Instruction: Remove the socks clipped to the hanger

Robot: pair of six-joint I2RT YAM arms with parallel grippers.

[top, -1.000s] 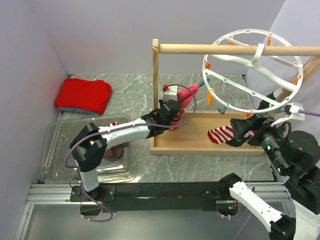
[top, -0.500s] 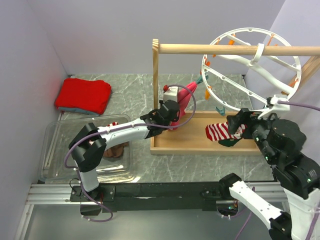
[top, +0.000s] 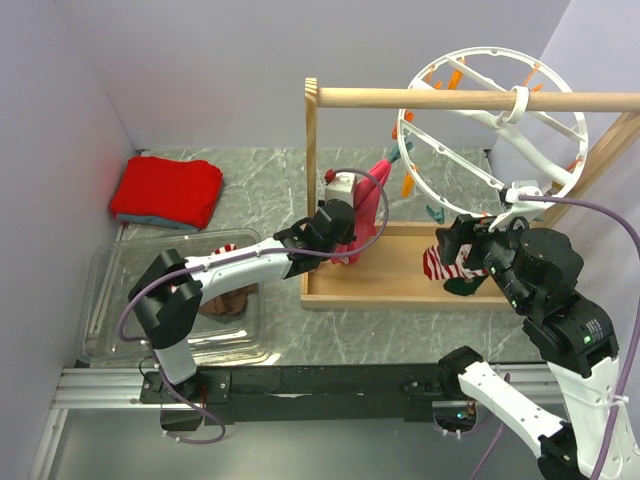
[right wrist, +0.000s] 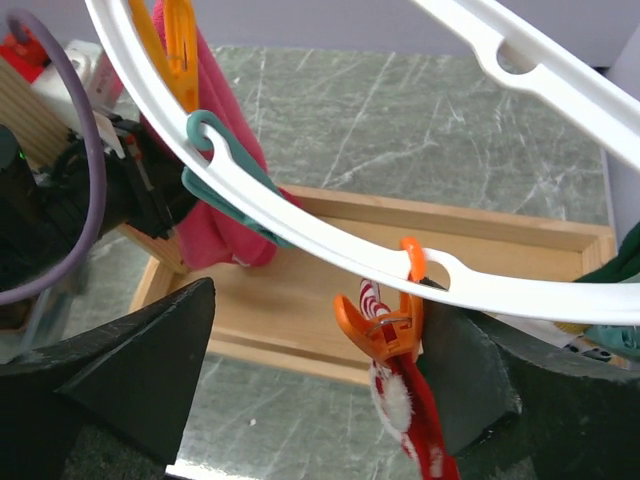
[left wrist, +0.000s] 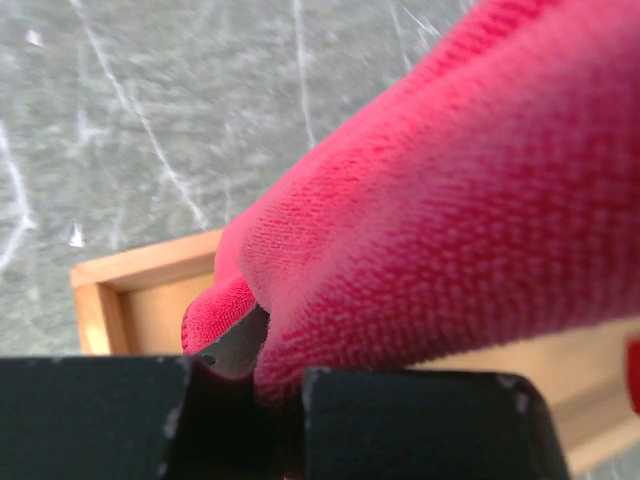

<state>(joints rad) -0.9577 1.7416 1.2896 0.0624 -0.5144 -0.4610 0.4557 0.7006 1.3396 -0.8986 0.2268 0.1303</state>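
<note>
The white ring hanger (top: 500,50) hangs from the wooden rail. My right gripper (top: 470,250) is open. In the right wrist view its fingers (right wrist: 130,370) stand either side of an orange clip (right wrist: 380,325) on the hanger rim (right wrist: 300,215). That clip holds a red-and-white striped sock (right wrist: 405,410), which also shows in the top view (top: 440,262). The clip lies against the right-hand finger. A dark green sock (top: 462,287) hangs beside it. My left gripper (top: 345,240) is shut on the plain pink cloth (left wrist: 450,200), which hangs from a teal clip (right wrist: 215,170).
The wooden rail frame (top: 450,98) stands on a wooden tray base (top: 380,285). A clear plastic bin (top: 120,300) at the left holds a striped sock (top: 225,300). A folded red cloth (top: 167,190) lies at the back left. Walls close in on both sides.
My right gripper has moved left and forward to the hanger rim. The hanger has swung and tilted, and the striped sock has moved with it. The left arm has hardly moved.
</note>
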